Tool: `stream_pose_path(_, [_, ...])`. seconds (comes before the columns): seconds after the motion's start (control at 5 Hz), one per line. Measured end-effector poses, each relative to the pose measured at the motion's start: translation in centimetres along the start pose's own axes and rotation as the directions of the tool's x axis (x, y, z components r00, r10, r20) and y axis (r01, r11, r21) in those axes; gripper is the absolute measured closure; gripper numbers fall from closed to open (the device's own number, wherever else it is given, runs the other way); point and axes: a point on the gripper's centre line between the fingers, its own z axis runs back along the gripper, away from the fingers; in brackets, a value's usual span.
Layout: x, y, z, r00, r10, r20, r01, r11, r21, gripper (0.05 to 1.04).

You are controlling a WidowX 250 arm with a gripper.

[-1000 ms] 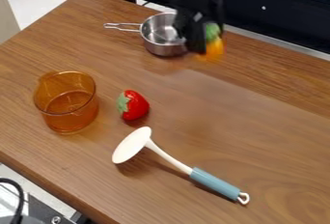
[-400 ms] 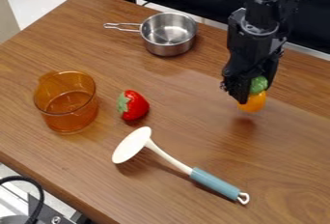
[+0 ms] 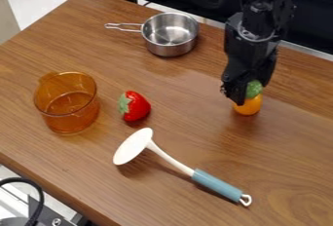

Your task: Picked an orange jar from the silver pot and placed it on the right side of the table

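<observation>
On the right part of the table, the gripper (image 3: 244, 93) points down with its fingers around the green top of the small orange jar (image 3: 248, 106). It looks shut on the jar, whose orange body shows below the fingertips, at or very near the wood. The silver pot (image 3: 170, 31) stands upright near the back edge, its handle to the left, and its inside holds nothing. The wooden table (image 3: 189, 157) lies under all of these.
An amber glass jug (image 3: 67, 104) stands at the left. A red strawberry (image 3: 135, 106) lies between it and the gripper. Toward the front is a white ladle (image 3: 168, 157) with a blue handle. A dark panel runs behind the table's back edge.
From beside the pot, the gripper has moved right and toward the front with the orange jar. Since the later earlier frame, both have shifted slightly left.
</observation>
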Motion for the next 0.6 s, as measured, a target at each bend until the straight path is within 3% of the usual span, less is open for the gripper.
stream_pose_path(0.4, [0.2,0.3,0.0,1.0,0.006,-0.017,-0.006,1.0,0.014,0.083])
stream_pose_path(0.6, [1.5,0.4,1.3,0.999,0.044,-0.022,-0.044,0.999,0.007,0.083])
